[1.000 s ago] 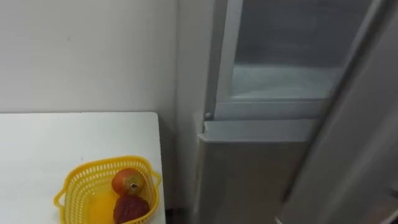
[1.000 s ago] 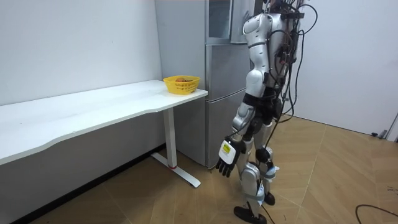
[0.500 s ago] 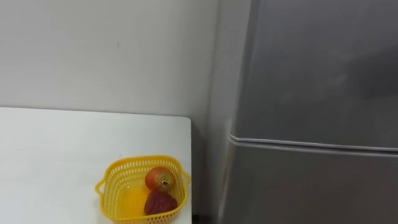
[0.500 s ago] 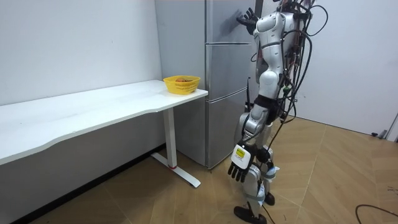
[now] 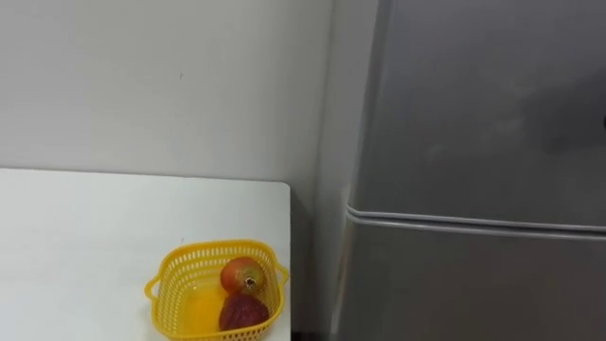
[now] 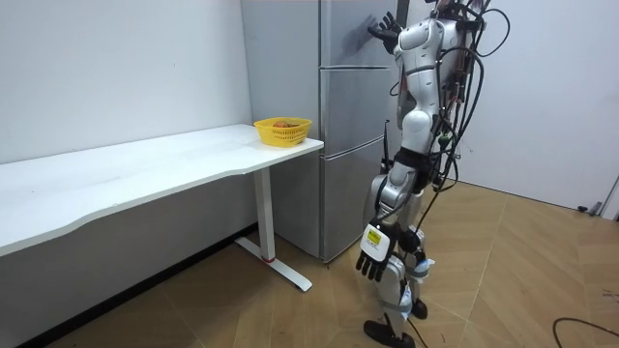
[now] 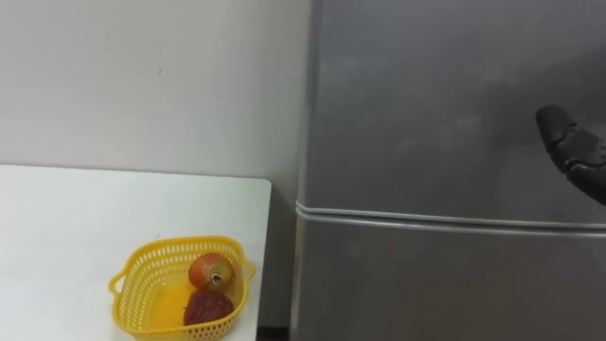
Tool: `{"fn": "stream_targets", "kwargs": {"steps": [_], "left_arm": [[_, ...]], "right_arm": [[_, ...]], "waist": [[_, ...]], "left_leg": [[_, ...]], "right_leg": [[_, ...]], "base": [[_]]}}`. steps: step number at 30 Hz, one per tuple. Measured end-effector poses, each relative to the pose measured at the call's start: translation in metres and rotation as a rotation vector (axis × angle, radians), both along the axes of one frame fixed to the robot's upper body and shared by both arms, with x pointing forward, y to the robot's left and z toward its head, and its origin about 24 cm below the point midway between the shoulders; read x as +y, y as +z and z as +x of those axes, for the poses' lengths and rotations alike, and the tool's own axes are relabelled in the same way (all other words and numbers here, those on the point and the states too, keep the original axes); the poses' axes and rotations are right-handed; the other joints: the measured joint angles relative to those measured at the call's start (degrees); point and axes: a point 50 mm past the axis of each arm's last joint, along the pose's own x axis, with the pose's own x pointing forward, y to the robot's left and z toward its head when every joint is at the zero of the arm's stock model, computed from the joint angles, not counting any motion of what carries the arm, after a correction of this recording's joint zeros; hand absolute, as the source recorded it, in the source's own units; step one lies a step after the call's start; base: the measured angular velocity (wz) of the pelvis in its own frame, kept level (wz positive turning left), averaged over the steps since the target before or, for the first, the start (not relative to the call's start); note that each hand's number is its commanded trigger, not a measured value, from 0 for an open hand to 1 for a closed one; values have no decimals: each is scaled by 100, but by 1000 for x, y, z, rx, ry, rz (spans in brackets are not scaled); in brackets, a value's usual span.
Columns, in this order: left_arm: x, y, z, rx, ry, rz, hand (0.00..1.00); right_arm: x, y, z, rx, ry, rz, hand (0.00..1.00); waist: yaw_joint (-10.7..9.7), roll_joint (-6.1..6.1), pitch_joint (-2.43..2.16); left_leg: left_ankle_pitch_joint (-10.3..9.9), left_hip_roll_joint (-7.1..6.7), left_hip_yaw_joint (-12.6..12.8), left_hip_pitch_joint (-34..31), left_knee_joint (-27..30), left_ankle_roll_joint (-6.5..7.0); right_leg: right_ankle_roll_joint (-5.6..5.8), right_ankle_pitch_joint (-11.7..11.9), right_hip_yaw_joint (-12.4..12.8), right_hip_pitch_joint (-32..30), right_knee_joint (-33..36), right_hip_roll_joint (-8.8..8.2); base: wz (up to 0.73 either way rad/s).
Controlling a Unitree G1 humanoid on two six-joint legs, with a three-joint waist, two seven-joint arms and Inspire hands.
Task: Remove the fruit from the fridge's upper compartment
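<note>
- My right hand point(image 6: 385, 26) is up at the upper fridge door point(image 5: 483, 104), fingers spread; my left hand point(image 6: 370, 253) hangs low, fingers relaxed.
- The door looks closed, so flat fingers may slide off without catching its edge.

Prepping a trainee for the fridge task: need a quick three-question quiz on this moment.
1. True or false: the fridge's upper door is shut.
2. The basket holds: A) two fruits, B) a bottle, C) nothing.
3. Which hand is raised at the upper door?
Key: 1 true; 2 A; 3 the right hand, fingers open; the left hand hangs low.
</note>
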Motion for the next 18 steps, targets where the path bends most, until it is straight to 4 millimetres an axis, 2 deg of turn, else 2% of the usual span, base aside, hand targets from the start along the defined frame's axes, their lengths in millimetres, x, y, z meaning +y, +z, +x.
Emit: {"fn": "stream_targets", "kwargs": {"steps": [4,7,8,11,13,18], "left_arm": [[1,0,2,-7,-2,3,0],[2,0,2,-8,-1,5,0],[3,1,2,-9,1,9,0],[6,2,1,-11,12,18,0],[8,2,1,-18,13,26,0],[9,3,1,-21,23,28,0]], "right_arm": [[0,0,0,1,2,-1,0],[-1,0,0,0,-4,1,0],[-2,1,-1,-2,-6,2,0],[-4,1,-2,-1,-13,5,0],[-4,2,-2,-1,-14,-1,0],[-11,4,-6,-14,-40,-2,0]], "waist": [[-27,-12,-2],[-56,-18,-34],[-65,-20,-64],[-101,-50,-86],[-147,-53,-86],[-262,43,-68]], "left_leg": [[0,0,0,-18,-26,0],[0,1,8,-61,4,0],[0,2,6,-90,12,0],[0,3,2,-83,11,-1],[0,4,2,-78,10,0],[-2,17,39,-81,9,0]], "right_leg": [[1,-2,-5,-9,-4,2],[0,-1,3,-74,2,0],[-1,1,-1,-83,3,1],[-1,1,-4,-69,0,3],[-1,3,-3,-56,-4,6],[-1,7,-2,-64,-7,7]], "base": [[0],[0],[0],[2],[2],[1]]}}
